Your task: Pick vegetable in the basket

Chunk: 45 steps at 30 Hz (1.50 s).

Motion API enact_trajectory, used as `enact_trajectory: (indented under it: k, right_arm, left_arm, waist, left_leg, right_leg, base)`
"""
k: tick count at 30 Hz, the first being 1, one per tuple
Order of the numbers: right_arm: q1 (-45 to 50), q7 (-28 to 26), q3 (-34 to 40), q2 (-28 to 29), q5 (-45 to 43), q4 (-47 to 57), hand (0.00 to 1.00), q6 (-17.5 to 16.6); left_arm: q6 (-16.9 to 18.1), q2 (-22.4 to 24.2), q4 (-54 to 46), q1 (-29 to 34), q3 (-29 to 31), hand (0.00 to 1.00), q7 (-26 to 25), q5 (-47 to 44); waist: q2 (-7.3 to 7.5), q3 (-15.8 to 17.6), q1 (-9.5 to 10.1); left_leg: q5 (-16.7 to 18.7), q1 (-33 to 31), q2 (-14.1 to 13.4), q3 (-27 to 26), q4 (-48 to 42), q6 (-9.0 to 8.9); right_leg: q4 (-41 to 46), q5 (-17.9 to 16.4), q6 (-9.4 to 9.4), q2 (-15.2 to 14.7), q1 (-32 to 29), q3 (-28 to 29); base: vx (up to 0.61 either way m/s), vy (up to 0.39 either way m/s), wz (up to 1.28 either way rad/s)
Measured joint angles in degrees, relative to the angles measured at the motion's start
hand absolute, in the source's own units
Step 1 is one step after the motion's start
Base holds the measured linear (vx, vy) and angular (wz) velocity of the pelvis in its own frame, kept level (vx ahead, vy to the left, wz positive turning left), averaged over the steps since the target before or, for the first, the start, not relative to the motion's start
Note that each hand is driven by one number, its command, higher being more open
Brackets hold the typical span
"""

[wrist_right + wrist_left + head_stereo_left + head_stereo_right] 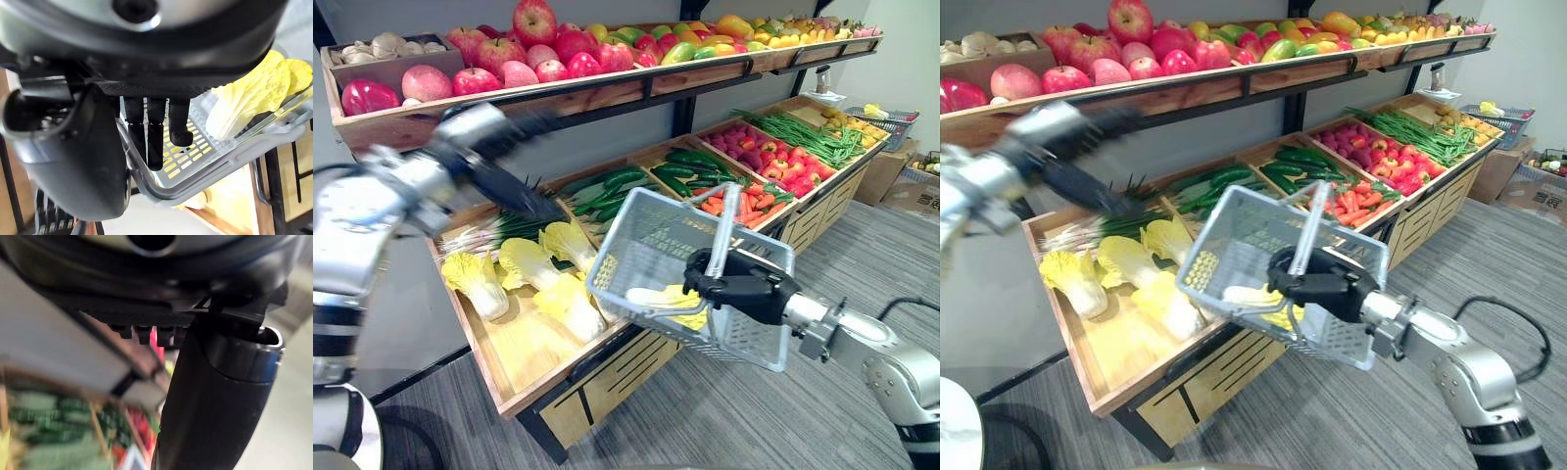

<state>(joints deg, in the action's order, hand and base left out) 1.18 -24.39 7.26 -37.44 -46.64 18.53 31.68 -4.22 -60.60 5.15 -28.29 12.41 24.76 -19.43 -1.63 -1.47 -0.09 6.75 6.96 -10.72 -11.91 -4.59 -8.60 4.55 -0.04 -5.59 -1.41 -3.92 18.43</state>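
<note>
My right hand [740,285] is shut on the upright handle [728,211] of a grey mesh basket [646,245], which hangs tilted in front of the lower produce shelf. A pale yellow napa cabbage [666,297] lies in the basket; it also shows past the curled fingers [154,139] in the right wrist view as the cabbage [249,98]. My left hand [509,184] hovers with straight fingers over the green onions [494,233], holding nothing. Several more napa cabbages [524,266] lie in the wooden tray [499,367] just left of the basket.
The lower shelf also holds cucumbers [607,186], carrots [736,201], red peppers [766,152] and green beans [803,137]. Apples [538,44] and other fruit fill the upper shelf, which overhangs the trays. Grey floor lies in front, with cardboard boxes [886,171] at the far right.
</note>
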Motion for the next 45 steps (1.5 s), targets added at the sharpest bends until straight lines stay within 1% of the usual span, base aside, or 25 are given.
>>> enact_trajectory:
  k: [2, 3, 6, 8, 12, 13, 14, 16, 17, 18, 19, 20, 21, 23, 24, 26, 27, 28, 30, 32, 37, 39, 40, 41, 45]
  right_arm:
    - [2.41, 0.81, 3.57, 1.38, 0.25, 0.12, 0.00, -1.09]
    - [3.45, 1.20, 4.92, 2.06, 0.74, 0.61, 0.00, -1.54]
    - [5.85, 1.98, 7.96, 2.71, 1.69, 2.27, 0.00, -2.53]
    - [6.96, 2.83, 10.37, 4.27, 1.68, 3.02, 0.00, -3.29]
    - [8.91, 4.89, 13.64, 6.49, 1.87, 5.16, 0.00, -3.85]
    - [9.63, 5.46, 14.56, 7.26, 1.90, 5.84, 0.00, -4.21]
    - [10.08, 5.73, 15.03, 7.67, 1.90, 6.15, 0.00, -4.49]
    - [11.08, 6.85, 16.87, 9.63, 2.10, 6.71, 0.00, -4.93]
    - [11.08, 7.23, 17.34, 10.23, 2.11, 6.71, 0.00, -4.96]
    - [11.15, 7.83, 18.74, 11.86, 2.27, 6.70, 0.00, -5.20]
    - [11.24, 8.21, 19.18, 12.46, 2.50, 6.70, 0.00, -5.41]
    - [11.98, 8.94, 20.48, 13.54, 2.77, 6.70, 0.00, -5.78]
    - [12.23, 9.07, 20.80, 13.67, 2.79, 6.70, 0.00, -5.81]
    - [13.30, 10.44, 22.89, 15.28, 2.86, 6.65, 0.00, -6.02]
    - [13.55, 10.89, 23.29, 15.62, 2.89, 6.62, 0.00, -6.17]
    - [13.65, 12.32, 23.80, 16.43, 3.77, 6.30, 0.00, -6.34]
    - [13.72, 12.57, 24.13, 17.10, 3.77, 6.24, 0.00, -6.51]
    - [13.94, 13.03, 24.72, 18.21, 3.69, 5.89, 0.00, -7.09]
    - [15.16, 14.05, 25.56, 19.48, 3.65, 5.52, 0.00, -8.01]
    - [16.45, 15.68, 25.81, 21.43, 3.65, 4.16, 0.00, -8.60]
    - [18.87, 16.41, 25.85, 25.79, 3.72, -2.93, 0.00, -10.48]
    - [19.71, 16.46, 25.82, 27.96, 3.63, -9.71, 0.00, -11.34]
    - [19.93, 16.46, 25.82, 28.48, 3.36, -11.36, 0.00, -11.52]
    - [20.06, 16.44, 25.77, 29.25, 1.52, -15.32, 0.00, -11.68]
    - [19.86, 16.40, 25.33, 31.17, -1.50, -25.87, 0.00, -12.33]
  left_arm:
    - [2.76, -0.01, -0.56, 4.72, 6.80, 1.00, -3.15, -0.13]
    - [3.35, 0.02, -1.21, 7.37, 9.30, 1.00, -3.78, -0.14]
    - [3.78, 0.34, -2.79, 12.60, 12.92, 1.00, -4.51, -0.20]
    - [3.81, 1.98, -4.45, 17.04, 16.52, 1.00, -4.90, -0.26]
    - [3.71, 9.57, -10.05, 24.86, 24.16, 1.00, -7.46, -0.26]
    - [3.68, 12.90, -12.16, 27.68, 26.04, 1.00, -8.74, -0.18]
    - [3.66, 14.67, -13.11, 29.11, 26.84, 1.00, -9.23, -0.17]
    - [2.98, 22.06, -15.89, 34.54, 28.40, 1.00, -12.31, -0.09]
    - [2.55, 24.17, -16.35, 35.63, 28.60, 1.00, -13.55, -0.12]
    - [2.04, 28.80, -16.51, 37.99, 28.88, 1.00, -17.08, -0.10]
    - [1.81, 30.68, -16.50, 39.06, 28.97, 1.00, -19.03, -0.10]
    - [1.52, 34.88, -16.43, 41.30, 29.45, 1.00, -24.02, -0.10]
    - [1.52, 35.72, -16.39, 41.71, 29.68, 1.00, -25.06, -0.11]
    - [1.76, 41.14, -15.19, 43.71, 33.51, 1.00, -33.46, -0.14]
    - [2.06, 42.15, -14.35, 43.77, 34.70, 1.00, -35.92, -0.12]
    - [5.52, 45.91, -9.86, 43.82, 40.91, 1.00, -43.78, -0.35]
    - [6.65, 46.74, -8.72, 43.84, 42.39, 1.00, -45.42, -0.48]
    - [8.77, 48.34, -6.28, 44.22, 45.15, 1.00, -47.88, -0.84]
    - [12.05, 50.22, -1.55, 45.00, 47.38, 1.00, -50.64, -1.09]
    - [14.60, 53.43, 5.05, 46.36, 49.39, 1.00, -50.91, -4.34]
    - [15.33, 60.55, 20.35, 48.37, 49.06, 1.00, -49.23, -8.54]
    - [15.30, 63.39, 28.26, 48.21, 47.29, 1.00, -46.81, -12.13]
    - [15.17, 63.98, 29.71, 48.19, 46.77, 1.00, -46.12, -12.62]
    - [14.96, 65.41, 32.53, 47.99, 45.78, 1.00, -44.71, -12.66]
    - [13.60, 65.44, 40.01, 46.68, 39.65, 1.00, -42.17, -12.59]
  waist:
    - [0.01, 0.00, 0.44]
    - [0.00, 0.00, 0.73]
    - [-0.04, 0.03, 1.28]
    - [-0.17, 0.15, 1.31]
    - [-0.44, 0.53, 1.43]
    - [-0.63, 0.69, 1.43]
    - [-0.69, 0.78, 1.46]
    - [-0.81, 1.20, 1.55]
    - [-0.77, 1.44, 1.55]
    - [-0.61, 2.03, 1.55]
    - [-0.52, 2.15, 1.53]
    - [-0.19, 2.40, 1.56]
    - [-0.13, 2.44, 1.58]
    - [0.50, 2.80, 1.57]
    - [0.58, 2.81, 1.48]
    - [0.64, 2.84, 1.50]
    - [0.65, 2.85, 1.57]
    - [0.68, 2.87, 1.70]
    - [0.70, 2.88, 2.24]
    - [0.90, 3.00, 2.52]
    - [1.83, 3.12, 2.69]
    - [2.67, 2.86, 2.70]
    - [2.73, 2.87, 2.70]
    - [3.30, 2.69, 2.65]
    - [3.44, 2.69, 2.65]
  left_leg:
    - [0.00, 0.03, 0.00, 0.19, 0.22, 0.01]
    - [0.01, 0.03, 0.03, 0.25, 0.27, 0.02]
    - [0.09, 0.01, 0.07, 0.51, 0.31, 0.17]
    - [0.18, 0.08, 0.13, 1.01, 0.28, 0.32]
    - [0.32, 0.09, 0.24, 1.32, 0.04, 0.58]
    - [0.37, 0.09, 0.26, 1.34, -0.05, 0.64]
    - [0.38, 0.09, 0.27, 1.36, -0.06, 0.66]
    - [0.39, 0.05, 0.27, 1.47, -0.08, 0.67]
    - [0.40, 0.03, 0.27, 1.52, -0.11, 0.69]
    - [0.42, -0.08, 0.27, 1.64, -0.18, 0.71]
    - [0.43, -0.14, 0.27, 1.69, -0.18, 0.73]
    - [0.49, -0.26, 0.27, 1.84, -0.18, 0.78]
    - [0.50, -0.30, 0.28, 1.90, -0.18, 0.79]
    - [0.59, -0.70, 0.30, 2.48, -0.27, 0.87]
    - [0.63, -1.01, 0.31, 2.86, -0.43, 0.90]
    - [0.77, -1.28, 0.40, 3.33, -0.61, 1.00]
    - [0.79, -1.32, 0.43, 3.48, -0.62, 1.03]
    - [0.84, -1.40, 0.53, 3.69, -0.65, 1.12]
    - [0.93, -1.59, 0.69, 4.07, -0.84, 1.18]
    - [1.03, -1.78, 0.81, 4.65, -1.08, 1.21]
    - [2.16, -1.83, 0.78, 5.00, -2.10, 1.40]
    - [2.37, -1.98, 0.81, 5.00, -2.36, 1.43]
    - [2.45, -2.01, 0.80, 5.00, -2.49, 1.41]
    - [2.51, -2.00, 0.77, 4.97, -2.80, 1.19]
    - [2.62, -1.83, 0.72, 4.97, -2.85, 1.13]
  right_leg:
    - [0.16, 0.03, -0.01, -0.08, 0.16, -1.12]
    - [0.18, 0.03, -0.01, -0.14, 0.19, -1.35]
    - [0.17, 0.02, -0.02, -0.24, 0.34, -1.87]
    - [0.09, -0.01, -0.05, -0.35, 0.68, -2.29]
    - [0.06, -0.13, 0.01, -0.48, 0.95, -2.57]
    - [0.07, -0.14, 0.04, -0.50, 0.99, -2.57]
    - [0.07, -0.15, 0.04, -0.52, 1.00, -2.57]
    - [0.08, -0.16, 0.08, -0.52, 1.01, -2.65]
    - [0.08, -0.16, 0.08, -0.52, 1.01, -2.66]
    - [0.09, -0.17, 0.09, -0.53, 1.00, -2.70]
    - [0.09, -0.17, 0.09, -0.53, 0.96, -2.71]
    - [0.06, -0.21, 0.15, -0.55, 0.95, -2.82]
    - [0.06, -0.22, 0.16, -0.56, 0.95, -2.86]
    - [0.04, -0.31, 0.19, -0.65, 0.94, -3.30]
    - [0.03, -0.32, 0.18, -0.72, 0.93, -3.62]
    - [0.04, -0.47, 0.04, -0.93, 0.99, -4.20]
    - [0.04, -0.51, 0.04, -0.99, 1.04, -4.36]
    - [0.07, -0.66, 0.01, -1.11, 1.09, -4.58]
    - [0.10, -0.86, -0.01, -1.35, 1.19, -4.97]
    - [0.15, -1.10, 0.00, -1.59, 1.46, -5.73]
    - [-0.05, -1.52, -0.01, -1.79, 2.04, -6.17]
    - [-0.09, -1.55, -0.03, -1.87, 2.05, -6.22]
    - [-0.13, -1.55, -0.04, -1.88, 2.08, -6.25]
    - [-0.20, -1.55, -0.04, -1.88, 2.26, -6.21]
    - [-0.32, -1.67, -0.11, -1.87, 3.04, -6.27]
  base:
    - [0.05, 0.007, 0.05]
    - [0.03, 0.006, 0.03]
    - [0.00, 0.010, 0.05]
    - [-0.02, 0.010, 0.08]
    - [-0.02, 0.009, 0.03]
    - [0.00, 0.000, 0.00]
    - [0.00, 0.000, 0.00]
    - [0.00, 0.000, 0.00]
    - [0.00, 0.000, 0.00]
    - [0.00, 0.000, 0.00]
    - [0.00, 0.000, 0.00]
    - [0.00, 0.000, 0.00]
    - [0.02, 0.005, 0.06]
    - [0.02, 0.003, 0.10]
    - [0.02, 0.001, 0.16]
    - [0.02, 0.006, 0.13]
    - [0.01, 0.007, 0.10]
    - [0.00, 0.007, 0.09]
    - [0.00, 0.008, 0.13]
    - [-0.01, 0.004, 0.18]
    - [-0.01, 0.006, 0.05]
    - [0.00, 0.000, 0.00]
    - [0.00, 0.000, 0.00]
    - [0.04, 0.008, -0.01]
    - [0.01, 0.002, 0.00]
